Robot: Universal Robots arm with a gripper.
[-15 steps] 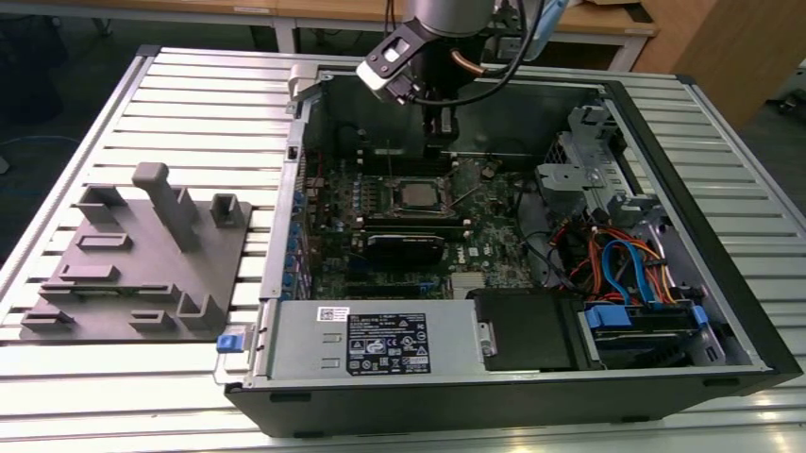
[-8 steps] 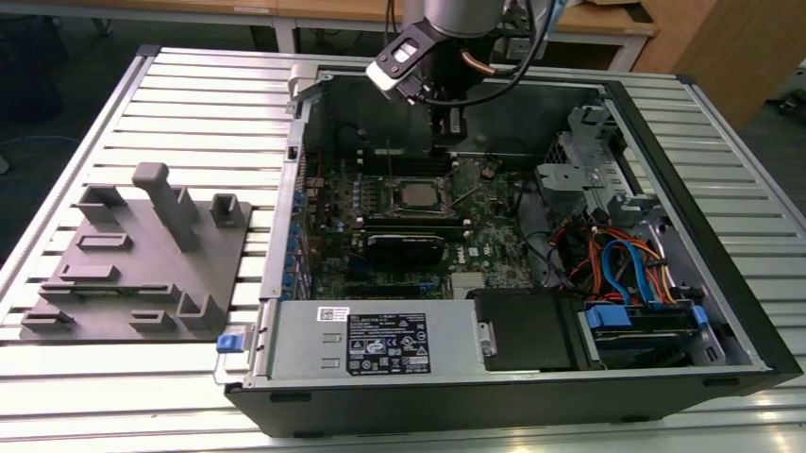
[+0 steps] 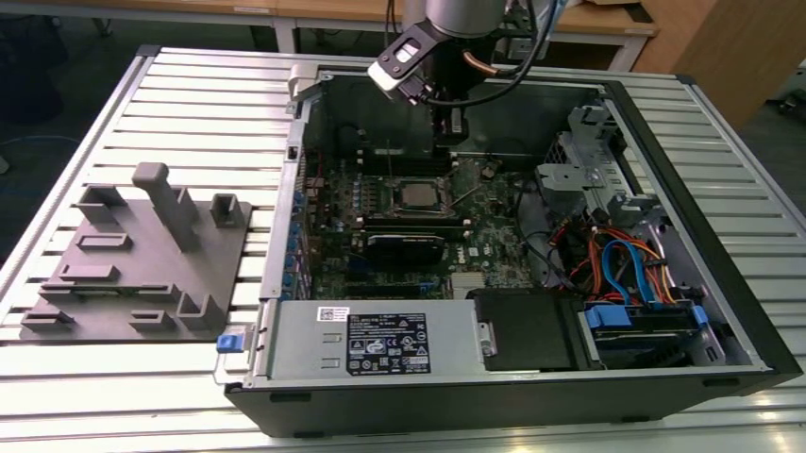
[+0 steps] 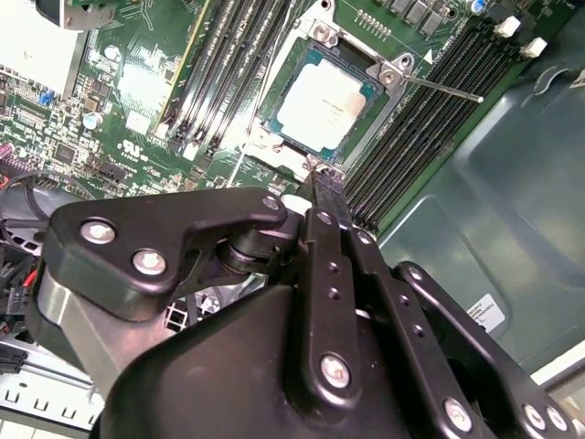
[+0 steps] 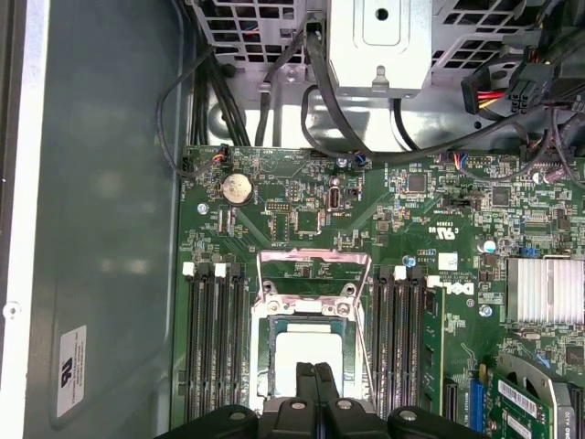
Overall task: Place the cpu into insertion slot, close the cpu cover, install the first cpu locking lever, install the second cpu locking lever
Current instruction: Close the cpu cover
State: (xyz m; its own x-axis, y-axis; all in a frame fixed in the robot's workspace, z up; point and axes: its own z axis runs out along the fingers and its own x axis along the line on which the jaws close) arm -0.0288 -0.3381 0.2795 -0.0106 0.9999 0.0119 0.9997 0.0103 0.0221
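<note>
On a slatted table (image 3: pixel 151 104), an open case (image 3: pixel 504 408) with a green board (image 3: pixel 489 250) inside. Near the table's edge at the exterior view's left, a grey rack (image 3: pixel 126 264), right beside the case. Along one edge of the case, a grey power box (image 3: pixel 377 342). Over the board edge away from that box, the arm (image 3: pixel 460 14), with the gripper (image 3: pixel 450 127) pointing down. In both wrist views, fingers (image 5: pixel 307 384) pressed tight together, tip to tip, nothing held between them. Toward that same edge of the board, the slot (image 4: pixel 274 144), with the cpu (image 3: pixel 416 195) already lying flat inside, silver top up. In the second wrist view, gripper tip right by the rim of the slot; touching or not, cannot tell. Cover (image 5: pixel 314 255) not shut: standing up, tilted open at one edge of the slot, with green board seen through its square hole. One thin lever (image 4: pixel 439 89) sticking out free from a corner of the slot, across the long black memory slots (image 4: pixel 430 123).
</note>
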